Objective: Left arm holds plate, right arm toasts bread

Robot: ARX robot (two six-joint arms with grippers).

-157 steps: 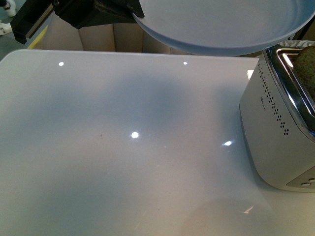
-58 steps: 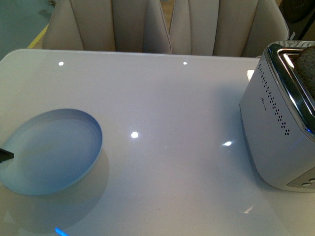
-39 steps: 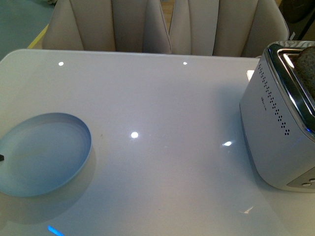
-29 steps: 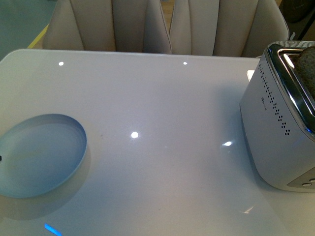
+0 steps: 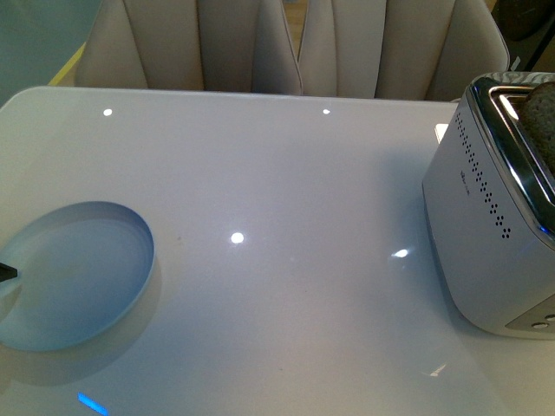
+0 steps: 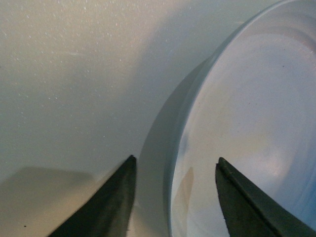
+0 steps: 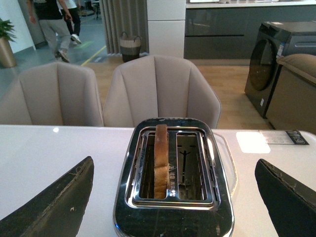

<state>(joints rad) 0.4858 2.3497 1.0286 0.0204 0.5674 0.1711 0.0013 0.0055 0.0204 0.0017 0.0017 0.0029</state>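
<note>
While the left gripper (image 6: 173, 197) straddles the plate (image 5: 74, 277) rim low at the table's (image 5: 286, 191) left, the right gripper (image 7: 175, 197) (jaws wide apart) faces the toaster (image 7: 173, 177) holding the bread (image 7: 160, 160).

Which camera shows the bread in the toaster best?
The right wrist view: it looks down into the toaster, showing the bread upright in one slot. The front view catches only its corner; the left wrist view shows none.
</note>
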